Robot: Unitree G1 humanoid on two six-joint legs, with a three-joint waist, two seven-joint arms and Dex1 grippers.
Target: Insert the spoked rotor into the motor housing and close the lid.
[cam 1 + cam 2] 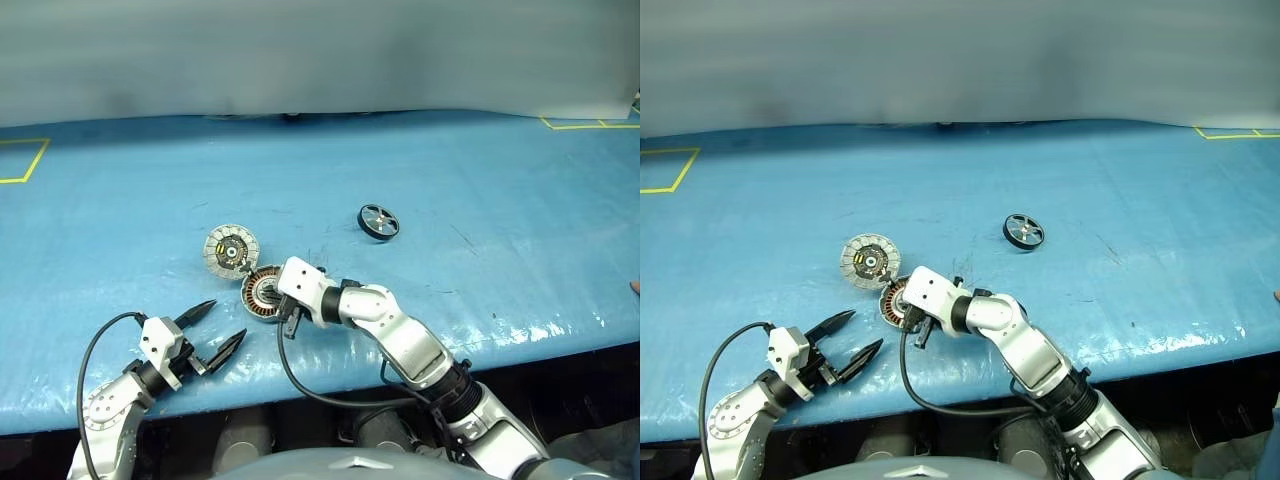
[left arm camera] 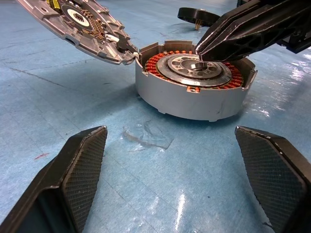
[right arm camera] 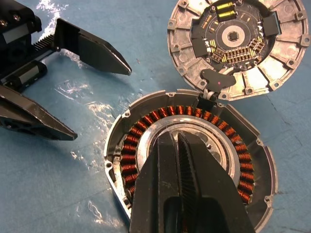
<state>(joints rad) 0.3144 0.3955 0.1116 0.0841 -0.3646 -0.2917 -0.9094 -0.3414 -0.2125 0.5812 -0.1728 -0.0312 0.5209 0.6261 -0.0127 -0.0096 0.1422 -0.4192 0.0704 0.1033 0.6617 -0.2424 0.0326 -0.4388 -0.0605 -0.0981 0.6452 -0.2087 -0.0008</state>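
Note:
The motor housing (image 3: 130, 156), a silver ring packed with copper windings, sits on the blue table (image 1: 480, 180) near the front edge. Its lid (image 3: 238, 43) stands tilted open against the housing's far rim, circuit face showing. The spoked rotor (image 1: 378, 221) lies apart, farther back to the right. My right gripper (image 3: 174, 138) is shut, its tips on the silver hub at the housing's centre with nothing between them. My left gripper (image 2: 170, 133) stands wide open just left of the housing (image 2: 189, 99), pointing at it, with nothing between its fingers.
Yellow tape marks lie at the table's far left (image 1: 25, 160) and far right (image 1: 590, 124). The table's front edge runs just below both grippers. A black cable (image 1: 300, 385) loops from my right wrist over that edge.

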